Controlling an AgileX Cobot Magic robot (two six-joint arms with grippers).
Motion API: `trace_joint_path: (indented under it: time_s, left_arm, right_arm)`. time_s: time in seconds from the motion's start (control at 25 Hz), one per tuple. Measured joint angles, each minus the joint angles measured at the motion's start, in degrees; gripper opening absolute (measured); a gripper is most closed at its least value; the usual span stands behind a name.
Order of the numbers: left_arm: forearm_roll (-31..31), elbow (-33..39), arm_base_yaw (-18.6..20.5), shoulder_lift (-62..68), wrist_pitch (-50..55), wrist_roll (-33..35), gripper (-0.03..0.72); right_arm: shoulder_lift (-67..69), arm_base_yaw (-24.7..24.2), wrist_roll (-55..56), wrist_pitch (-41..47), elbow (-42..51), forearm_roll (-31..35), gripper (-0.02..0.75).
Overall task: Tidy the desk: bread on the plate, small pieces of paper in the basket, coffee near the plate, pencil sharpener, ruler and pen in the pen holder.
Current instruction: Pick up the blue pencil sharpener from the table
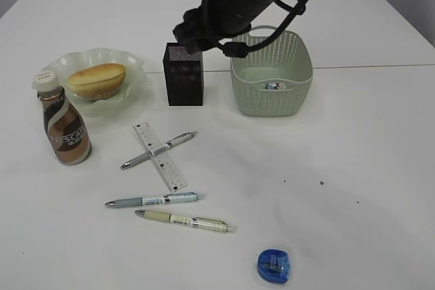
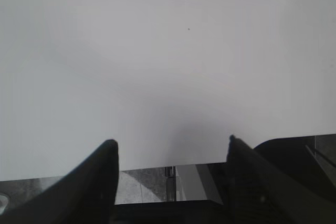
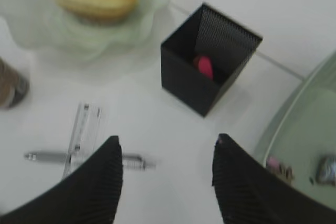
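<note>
Exterior view: bread point(image 1: 96, 79) sits on the plate point(image 1: 132, 66) at upper left, coffee point(image 1: 62, 123) just below it. Ruler point(image 1: 159, 155) and pens lie mid-frame, blue sharpener point(image 1: 274, 266) at the bottom. Left wrist view: left gripper point(image 2: 170, 148) wide open, empty over bare desk point(image 2: 157, 51). Right wrist view: right gripper point(image 3: 167, 153) open, holding nothing, pen holder point(image 3: 209, 59) above it (something red inside), basket point(image 3: 283, 124) at right.

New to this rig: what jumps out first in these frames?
The dark robot arm looming from the top edge over the black square mesh pen holder, which has something red inside, and the pale-green woven basket. Left of them, the golden oval bread sits on the ruffled green glass plate, the brown swirled coffee bottle in front. A bright blue pencil sharpener lies alone near the front edge.
</note>
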Motion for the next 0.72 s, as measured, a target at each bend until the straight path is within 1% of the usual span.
trace_joint_path:
  time_s: [0.24,0.32,0.44,0.6,0.72]
  left_arm:
    - [-1.6,0.0,0.0,0.0,0.2,0.0,0.48]
    - [-2.2,0.0,0.0,0.0,0.2,0.0,0.481]
    - [-2.4,0.0,0.0,0.0,0.2,0.0,0.481]
    - [-2.5,0.0,0.0,0.0,0.2,0.0,0.479]
    - [-2.5,0.0,0.0,0.0,0.2,0.0,0.479]
  right_arm:
    - [-1.6,0.0,0.6,25.0,0.0,-2.0,0.404]
    - [-2.0,0.0,2.3,31.3,0.0,-2.0,0.405]
    - [-2.4,0.0,5.7,34.3,-0.1,-2.0,0.405]
    - [-2.9,0.0,10.7,34.5,0.2,-3.7,0.404]
    - [-4.3,0.0,12.5,34.5,3.3,-3.8,0.405]
